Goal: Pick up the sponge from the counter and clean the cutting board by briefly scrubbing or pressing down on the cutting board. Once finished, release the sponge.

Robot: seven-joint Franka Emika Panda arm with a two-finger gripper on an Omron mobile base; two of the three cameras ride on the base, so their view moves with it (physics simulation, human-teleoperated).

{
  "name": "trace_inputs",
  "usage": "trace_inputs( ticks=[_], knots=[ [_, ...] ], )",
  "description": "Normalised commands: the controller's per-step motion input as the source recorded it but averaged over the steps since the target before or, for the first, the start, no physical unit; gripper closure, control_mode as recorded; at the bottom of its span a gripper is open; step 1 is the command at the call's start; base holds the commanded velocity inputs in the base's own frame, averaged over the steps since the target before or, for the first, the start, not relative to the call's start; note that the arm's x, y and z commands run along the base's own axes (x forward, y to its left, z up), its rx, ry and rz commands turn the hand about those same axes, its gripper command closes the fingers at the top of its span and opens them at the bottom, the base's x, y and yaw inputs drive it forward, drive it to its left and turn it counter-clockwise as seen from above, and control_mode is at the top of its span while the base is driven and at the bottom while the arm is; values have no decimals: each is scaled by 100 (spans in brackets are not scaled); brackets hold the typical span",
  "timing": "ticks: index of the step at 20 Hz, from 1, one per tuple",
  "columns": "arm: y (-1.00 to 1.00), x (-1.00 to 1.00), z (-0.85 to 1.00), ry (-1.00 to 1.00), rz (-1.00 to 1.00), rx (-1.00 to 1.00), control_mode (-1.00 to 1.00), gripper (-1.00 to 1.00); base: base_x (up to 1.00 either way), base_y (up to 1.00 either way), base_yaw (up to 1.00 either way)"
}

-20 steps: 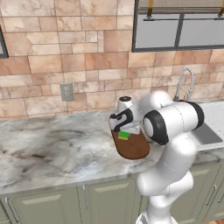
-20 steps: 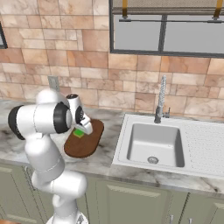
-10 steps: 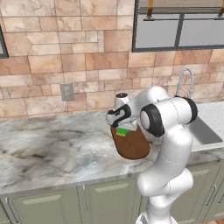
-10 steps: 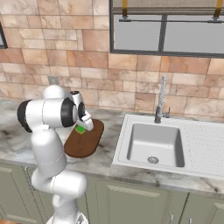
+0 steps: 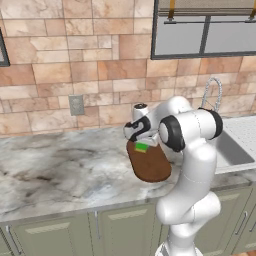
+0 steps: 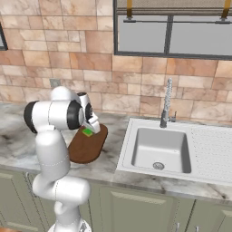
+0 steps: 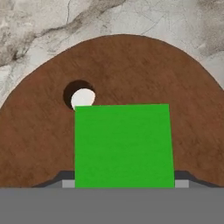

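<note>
Sponge (image 7: 122,144) sat between the two dark fingertips of the hand (image 7: 124,183), and the hand was clamped on its sides, holding it over the cutting board (image 7: 131,74). In the hand view the green top of the sponge covered the middle, with the brown board all around it and a round hole (image 7: 80,97) in the board just past the sponge's corner. I could not tell if the sponge was touching the board or a little above it.

Compared with a second ago, the arm had swung a bit. In the left base view the big white elbow sat a little farther to the left than before, and the hand (image 5: 141,142) with the sponge (image 5: 141,147) was now over the far end of the cutting board (image 5: 150,165), nearer the wall. The grip looked the same as before, not wider and not tighter. The board stayed in its place on the counter (image 5: 60,165).

In the right base view the sponge (image 6: 87,132) showed as a small green spot right under the hand (image 6: 90,128), at the back end of the cutting board (image 6: 88,147). The board lay on the counter (image 6: 13,145) just to the left of the white sink (image 6: 161,149).
</note>
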Motion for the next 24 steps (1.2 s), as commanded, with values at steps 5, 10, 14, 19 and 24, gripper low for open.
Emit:
trace_inputs(
  ticks=[5,10,14,19,24],
  knots=[
    [-48,2,-10,0,-4,0,-100,100,0,0,0],
    [-39,-1,-15,0,-4,0,-100,100,0,0,0],
    [-1,-29,-22,0,-4,0,-100,100,0,0,0],
    [0,-59,-18,0,-5,0,-100,100,0,0,0],
    [0,-74,-19,0,-5,0,-100,100,0,0,0]
  ],
)
